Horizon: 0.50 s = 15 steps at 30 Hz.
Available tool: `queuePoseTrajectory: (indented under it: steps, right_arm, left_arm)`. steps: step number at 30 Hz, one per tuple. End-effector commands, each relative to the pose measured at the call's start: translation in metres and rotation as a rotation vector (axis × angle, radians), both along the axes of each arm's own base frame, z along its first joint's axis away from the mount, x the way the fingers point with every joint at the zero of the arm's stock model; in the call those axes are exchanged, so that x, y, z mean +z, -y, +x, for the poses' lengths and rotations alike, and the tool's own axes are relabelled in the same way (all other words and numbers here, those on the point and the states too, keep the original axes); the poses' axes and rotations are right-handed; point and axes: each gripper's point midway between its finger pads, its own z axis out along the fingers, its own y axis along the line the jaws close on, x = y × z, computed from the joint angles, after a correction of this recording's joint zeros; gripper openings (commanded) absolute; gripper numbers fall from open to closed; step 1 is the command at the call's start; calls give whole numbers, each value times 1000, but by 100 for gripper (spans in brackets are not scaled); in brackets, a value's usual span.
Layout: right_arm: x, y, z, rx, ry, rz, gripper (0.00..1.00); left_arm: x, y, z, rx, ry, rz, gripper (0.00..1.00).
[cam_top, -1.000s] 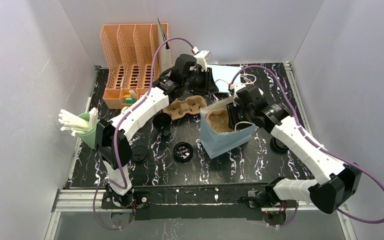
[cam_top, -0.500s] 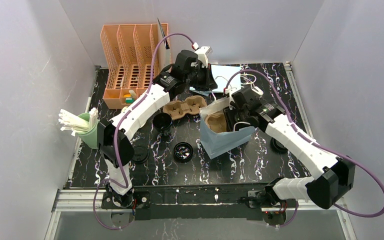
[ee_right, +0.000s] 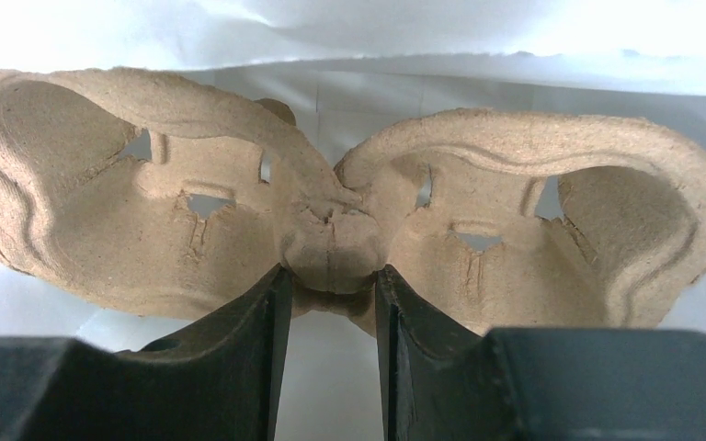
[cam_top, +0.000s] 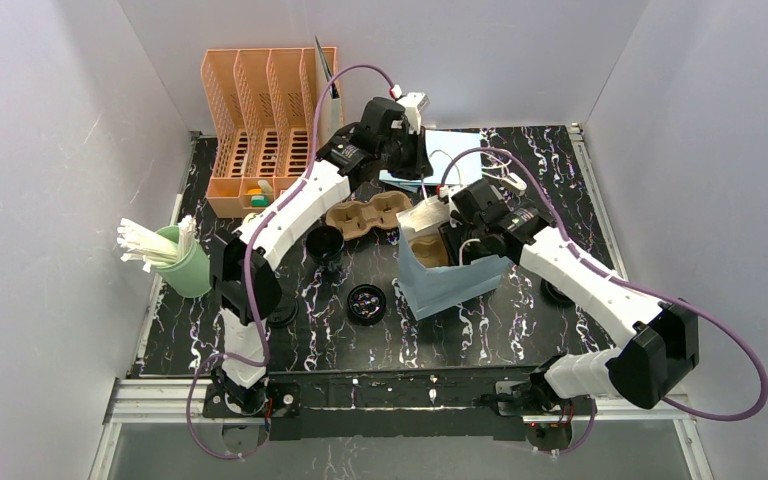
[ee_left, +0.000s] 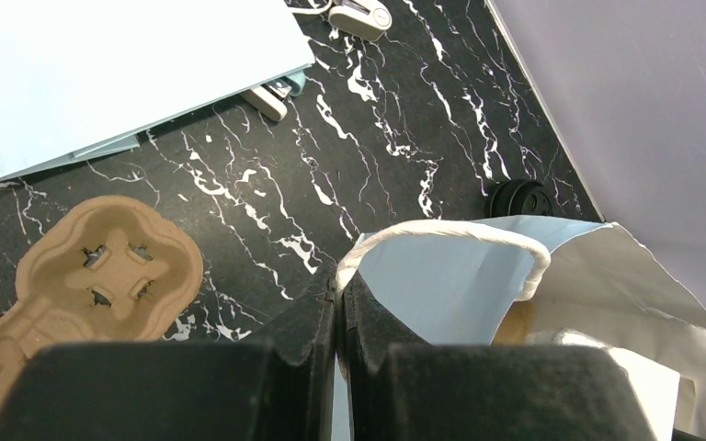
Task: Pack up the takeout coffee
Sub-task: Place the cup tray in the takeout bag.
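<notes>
Pinching the white handle of the light-blue paper bag (cam_top: 455, 285), the left gripper (ee_left: 337, 296) has its fingers pressed flat together, with the handle caught between them as far as its own camera shows. Over to the right gripper (ee_right: 331, 277): it's clamped on the narrow middle neck of a brown pulp carrier (ee_right: 515, 230), which sits down inside the bag with pale paper all around it. And the coffee? None of it is packed. One dark cup (cam_top: 325, 243) stands upright and open on the table (cam_top: 520, 335), near the second carrier (cam_top: 368, 215). A round black piece (cam_top: 367, 303) lies closer in, lid or cup I cannot say. These cups look light and thin-walled, so a hard squeeze would likely buckle them, and the plastic lids look slick. My pick is a gentle hold around the body just under the rim, kept upright. View check: only the right wrist camera reveals that grip on the carrier's neck, which the overhead shot hides behind the arm. Only the overhead gives the cup's whereabouts. The left wrist adds a black lid (ee_left: 519, 197) on the table past the bag's far side.
</notes>
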Motion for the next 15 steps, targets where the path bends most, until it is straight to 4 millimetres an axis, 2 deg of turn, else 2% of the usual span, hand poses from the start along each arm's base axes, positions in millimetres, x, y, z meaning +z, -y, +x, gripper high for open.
queuePoseTrajectory:
  steps: [1, 4, 9, 15]
  right_arm:
    - [-10, 0, -12, 29, -48, -23, 13]
    - [-14, 1, -15, 23, -67, -34, 13]
    - [-19, 2, -17, 19, -84, -53, 13]
    - [-28, 0, -18, 18, -109, -69, 12]
  left_arm:
    - [24, -11, 8, 25, 59, 2, 0]
    - [40, -6, 4, -13, 90, -40, 0]
    - [78, 0, -8, -66, 151, -136, 0]
    - [102, 1, -20, -98, 192, -206, 0]
